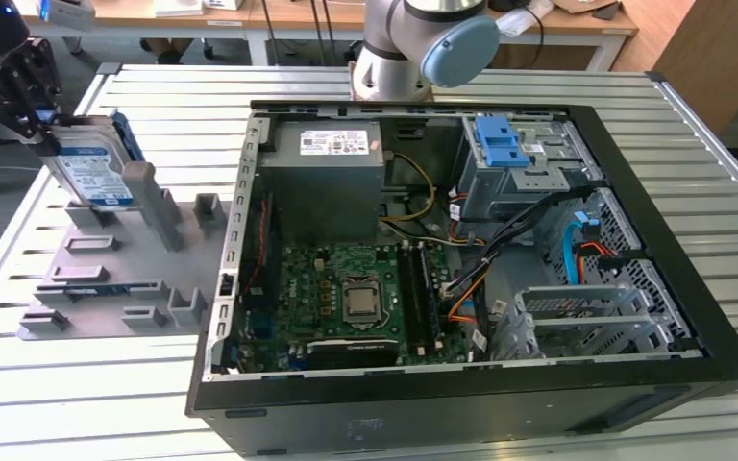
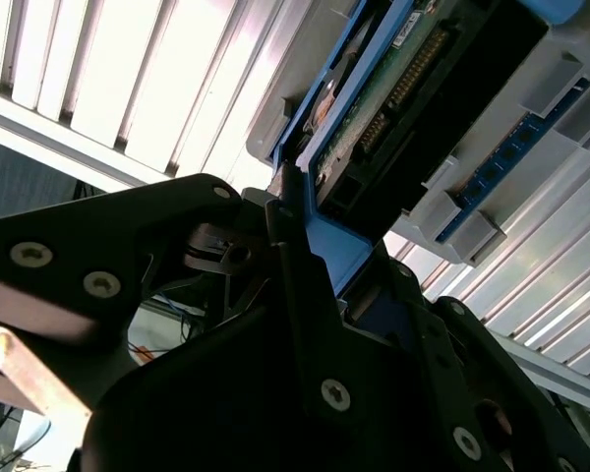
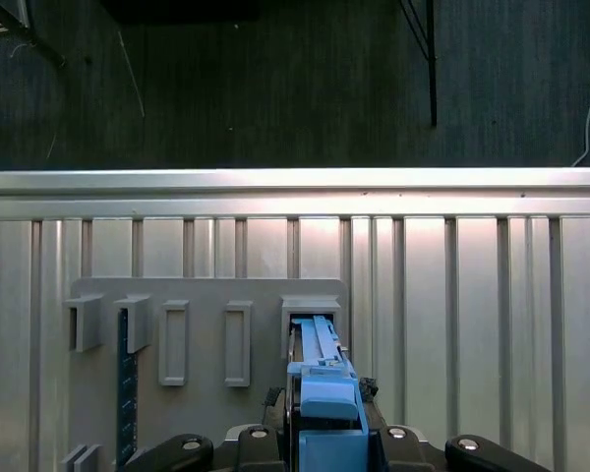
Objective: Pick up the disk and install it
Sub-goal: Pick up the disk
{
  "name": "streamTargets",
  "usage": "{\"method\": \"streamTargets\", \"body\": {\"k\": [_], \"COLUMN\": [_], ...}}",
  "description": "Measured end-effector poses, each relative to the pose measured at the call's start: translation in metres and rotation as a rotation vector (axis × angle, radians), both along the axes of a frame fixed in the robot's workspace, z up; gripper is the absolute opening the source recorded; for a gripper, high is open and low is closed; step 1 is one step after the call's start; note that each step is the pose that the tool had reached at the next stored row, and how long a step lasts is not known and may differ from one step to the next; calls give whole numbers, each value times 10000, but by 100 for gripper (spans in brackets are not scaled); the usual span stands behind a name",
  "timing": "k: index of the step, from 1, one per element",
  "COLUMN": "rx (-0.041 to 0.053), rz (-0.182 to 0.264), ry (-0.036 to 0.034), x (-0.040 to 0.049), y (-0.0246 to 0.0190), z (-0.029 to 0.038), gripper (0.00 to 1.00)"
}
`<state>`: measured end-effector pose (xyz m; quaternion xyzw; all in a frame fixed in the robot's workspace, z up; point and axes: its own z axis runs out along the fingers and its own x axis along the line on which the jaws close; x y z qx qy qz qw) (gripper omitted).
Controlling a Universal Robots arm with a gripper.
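Disk (image 1: 91, 171) stands on edge in the end slot of the grey holder rack (image 1: 112, 288), long axis roughly upright. The pincer (image 3: 323, 398) is clamped on its upper blue-framed end, directly above the rack; the open computer case (image 1: 472, 408) sits beside the rack.

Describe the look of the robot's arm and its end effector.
The arm is a silver-grey tube with a round light-blue joint cap. The end effector is matte black and blocky. In the second wrist view, its angular plates are fastened by silver screws.
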<state>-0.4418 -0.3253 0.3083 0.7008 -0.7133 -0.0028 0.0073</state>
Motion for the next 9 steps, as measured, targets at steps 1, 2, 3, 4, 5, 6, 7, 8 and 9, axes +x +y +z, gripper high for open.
{"method": "streamTargets", "body": {"k": [1,2,3,4,5,6,7,8,9], "rx": [0,0,-1,-3,-2,0,-1,-1,0], "rz": [0,0,0,0,0,0,0,0,0], "ry": [-1,0,2,6,4,0,2,1,1], "x": [0,0,0,0,0,0,0,0,0], "y": [0,0,0,0,0,0,0,0,0], "z": [0,1,4,11,17,24,34,41,49], "gripper": [36,36,36,36,36,36,36,36,36]}}
